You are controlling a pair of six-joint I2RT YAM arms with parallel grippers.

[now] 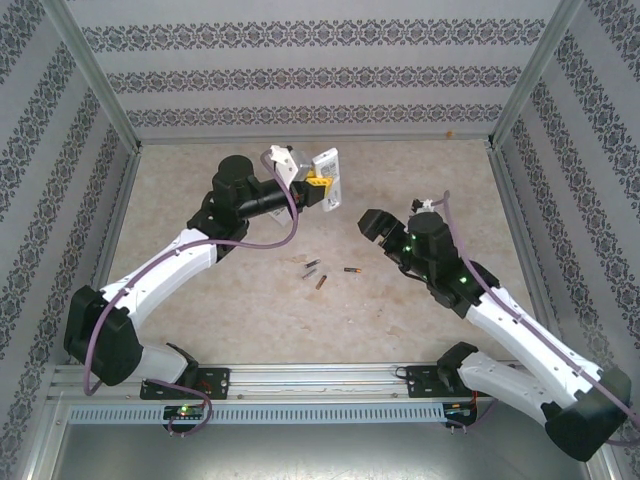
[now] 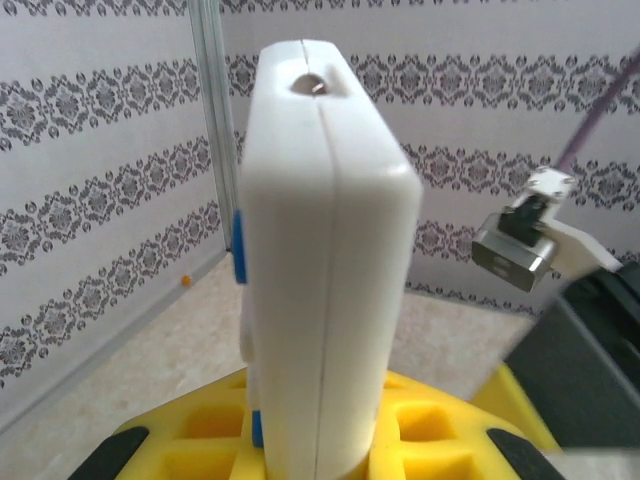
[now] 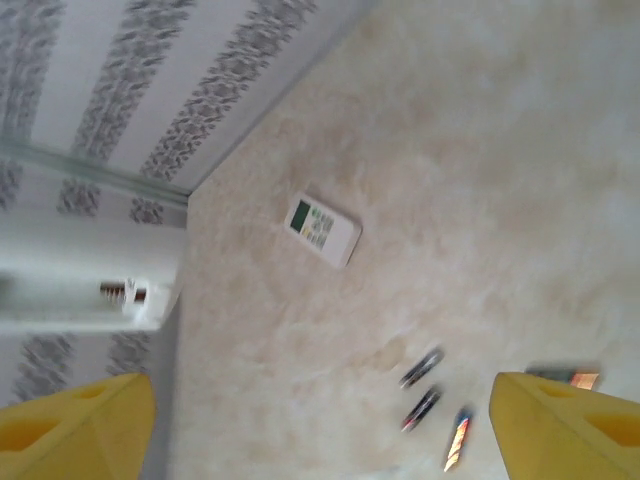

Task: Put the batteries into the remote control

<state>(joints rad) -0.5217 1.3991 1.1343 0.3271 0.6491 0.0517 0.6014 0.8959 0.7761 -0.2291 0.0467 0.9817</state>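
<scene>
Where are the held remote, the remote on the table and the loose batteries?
held remote (image 2: 330, 300): left wrist view, narrow side.
remote on the table (image 3: 322, 230): right wrist view, button face.
loose batteries (image 1: 350, 270): top external view, one battery's middle.

The left arm (image 1: 170, 262) and right arm (image 1: 530, 335) have white shells between black joints; a purple cable (image 1: 294, 212) runs along each, green lights (image 1: 462, 283) dot the right one, jaws yellow

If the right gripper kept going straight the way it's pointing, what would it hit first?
Likely the remote held by the left gripper, just ahead of the right gripper; depth is unclear. The small remote lies farther on.
</scene>
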